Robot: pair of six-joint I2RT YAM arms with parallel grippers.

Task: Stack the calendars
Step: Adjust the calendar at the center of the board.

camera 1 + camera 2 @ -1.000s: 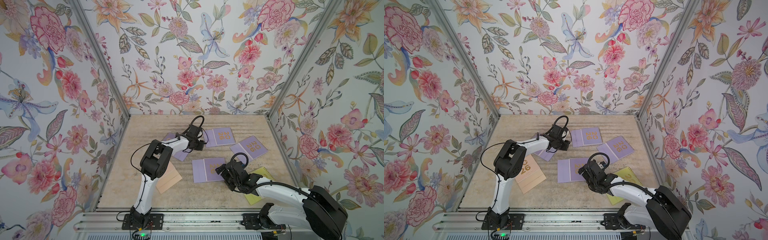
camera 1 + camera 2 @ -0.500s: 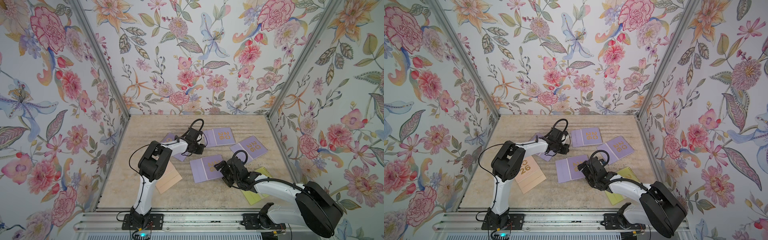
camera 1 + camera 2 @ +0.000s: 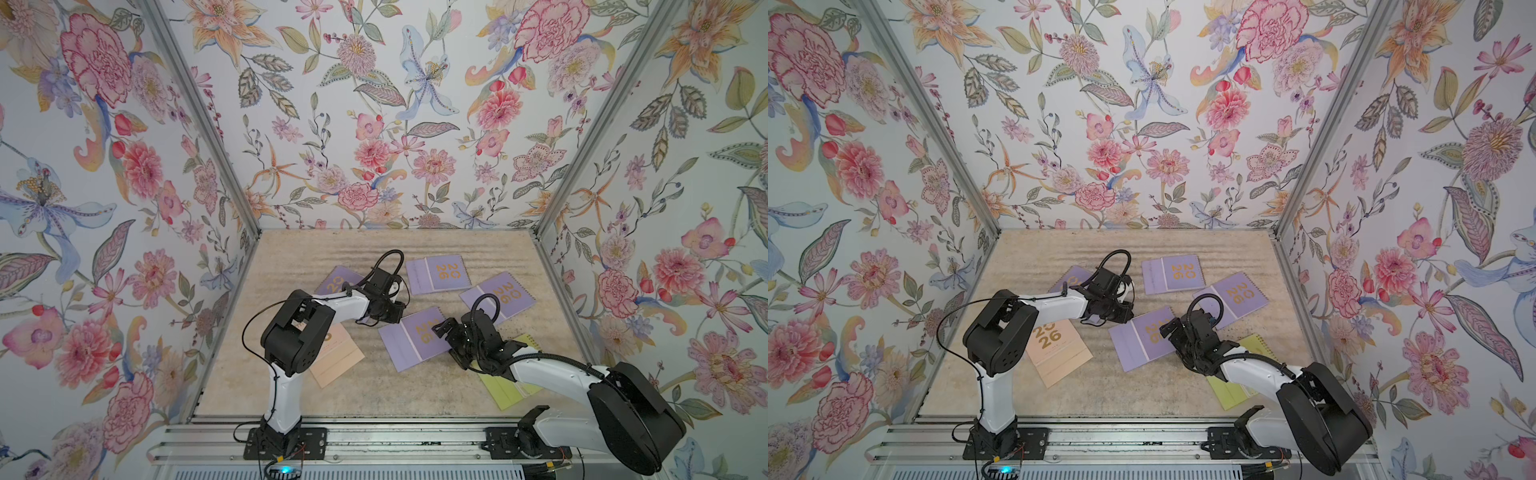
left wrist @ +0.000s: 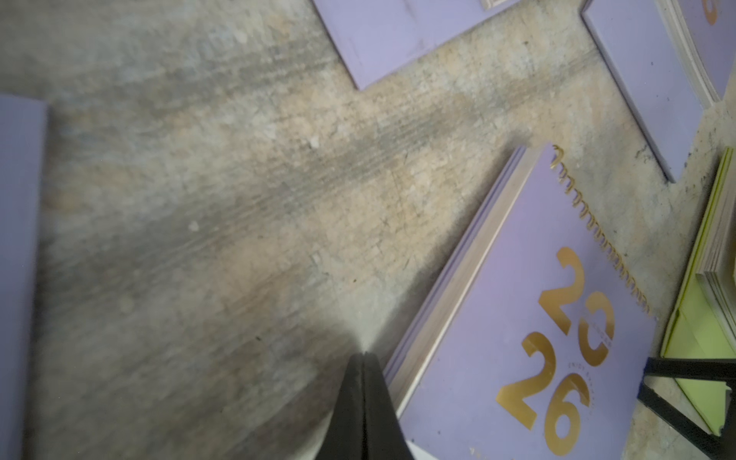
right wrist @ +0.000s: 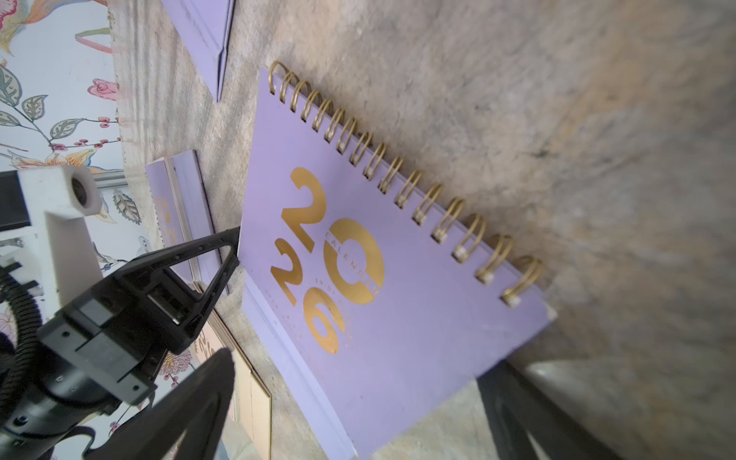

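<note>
The six calendars lie flat and unstacked on the counter (image 3: 374,395): a central lilac calendar (image 3: 409,345), a back lilac calendar (image 3: 438,274), a right lilac calendar (image 3: 505,297), a left lilac calendar (image 3: 334,280) partly hidden under the left arm, a peach calendar (image 3: 1059,353) and a yellow-green calendar (image 3: 505,390) partly under the right arm. The left tool (image 4: 363,358) is pinched tight on nothing, its tip just beside the central lilac calendar's long edge. The right tool (image 5: 354,362) is spread wide, with that calendar's near end between its fingers.
</note>
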